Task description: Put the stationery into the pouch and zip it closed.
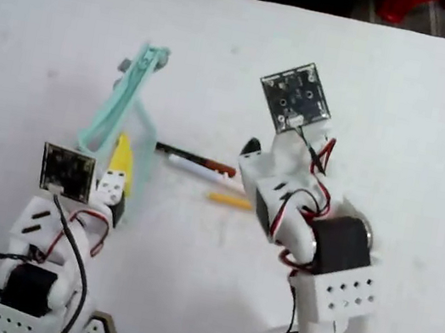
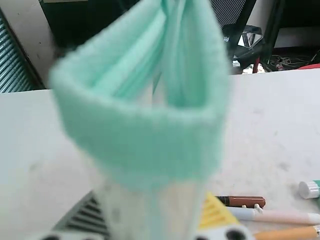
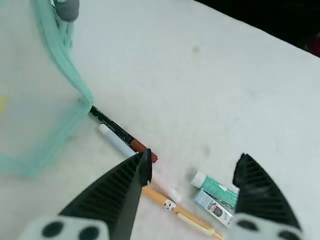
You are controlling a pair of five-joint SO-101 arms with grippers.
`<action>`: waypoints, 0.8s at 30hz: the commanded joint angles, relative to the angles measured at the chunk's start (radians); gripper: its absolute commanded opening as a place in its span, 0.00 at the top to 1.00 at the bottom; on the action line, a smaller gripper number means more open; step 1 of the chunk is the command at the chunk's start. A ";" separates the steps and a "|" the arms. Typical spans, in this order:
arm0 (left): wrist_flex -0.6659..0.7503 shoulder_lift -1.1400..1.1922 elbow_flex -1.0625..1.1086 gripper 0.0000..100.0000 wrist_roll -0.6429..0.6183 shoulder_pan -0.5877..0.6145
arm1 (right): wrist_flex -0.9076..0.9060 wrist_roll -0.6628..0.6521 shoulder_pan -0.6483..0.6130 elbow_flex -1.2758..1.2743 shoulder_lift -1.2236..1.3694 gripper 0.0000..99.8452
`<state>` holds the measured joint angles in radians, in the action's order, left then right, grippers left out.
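The mint-green pouch (image 1: 117, 118) is held up off the table, its open edge (image 2: 140, 145) close to the left wrist camera. My left gripper (image 1: 122, 173) is shut on the pouch's lower end, with the yellow finger (image 2: 215, 212) beside the fabric. On the table next to the pouch lie a black-and-brown pen (image 1: 196, 159), a white pen (image 1: 202, 171) and an orange pencil (image 1: 229, 200). My right gripper (image 3: 195, 160) hangs open above them, over a green-and-white stick (image 3: 216, 192). The pens (image 3: 122, 135) run from the pouch (image 3: 45, 105) toward its fingers (image 3: 130, 182).
The white table (image 1: 407, 96) has free room at the back and on the right. A grey zipper pull (image 1: 162, 57) sits at the pouch's far end. The arm bases stand at the near edge.
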<state>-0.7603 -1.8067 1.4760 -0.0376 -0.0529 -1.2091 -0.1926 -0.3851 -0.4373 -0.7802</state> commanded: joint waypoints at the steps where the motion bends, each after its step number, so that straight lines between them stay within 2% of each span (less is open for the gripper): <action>1: -0.018 -0.016 -0.018 0.95 -0.003 0.008 | 0.054 -0.012 0.007 -0.028 -0.008 0.76; 6: -0.051 -0.016 -0.012 0.84 -0.011 0.005 | 0.102 -0.009 0.002 -0.091 -0.007 0.76; 16: -0.054 -0.016 -0.020 0.82 -0.011 0.007 | 0.180 -0.014 0.001 -0.164 0.013 0.76; 19: -0.064 -0.016 -0.035 0.78 -0.011 0.019 | 0.180 -0.014 0.001 -0.135 0.107 0.76; 22: -0.075 -0.016 -0.048 0.81 -0.011 0.051 | 0.176 -0.025 0.001 -0.048 0.266 0.77; 24: -0.074 -0.016 -0.048 0.84 -0.006 0.071 | 0.163 -0.097 -0.022 0.032 0.392 0.77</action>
<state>-0.8186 -1.8067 1.4745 -0.0361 -0.0176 -1.0510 -0.2033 -0.3867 -0.5309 -0.5255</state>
